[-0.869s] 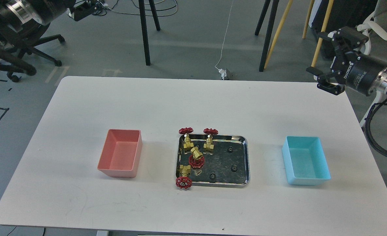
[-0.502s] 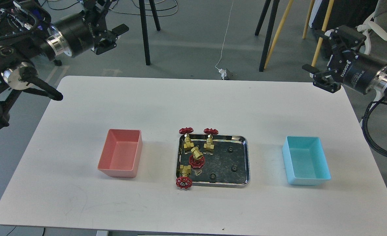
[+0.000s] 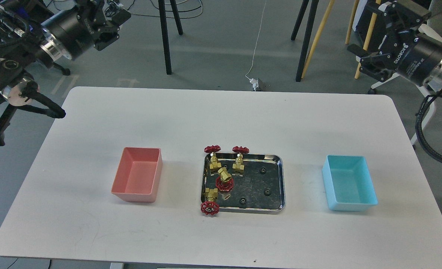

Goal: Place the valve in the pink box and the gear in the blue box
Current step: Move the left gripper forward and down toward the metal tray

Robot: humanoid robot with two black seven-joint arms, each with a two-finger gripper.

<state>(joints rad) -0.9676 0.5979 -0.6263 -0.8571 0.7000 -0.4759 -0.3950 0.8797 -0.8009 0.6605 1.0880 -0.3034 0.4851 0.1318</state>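
Observation:
Several brass valves with red handwheels lie at the left end of the steel tray [image 3: 282, 175]; one valve [image 3: 224, 178] lies in the middle of them, and another valve [image 3: 210, 203] hangs over the front left rim. Several tiny black gears, such as this gear [image 3: 267, 192], lie on the tray's right half. The pink box [image 3: 138, 178] stands empty to the left of the tray. The blue box [image 3: 350, 183] stands empty to the right. My left gripper [image 3: 112, 28] is open and empty, high beyond the table's far left corner. My right gripper [image 3: 367, 33] is open and empty, high beyond the far right corner.
The white table [image 3: 221, 119] carries only the tray and the two boxes. Black tripod legs [image 3: 165, 37], yellow poles [image 3: 318, 37] and a power adapter with a cable [image 3: 257, 84] are on the floor behind the far edge.

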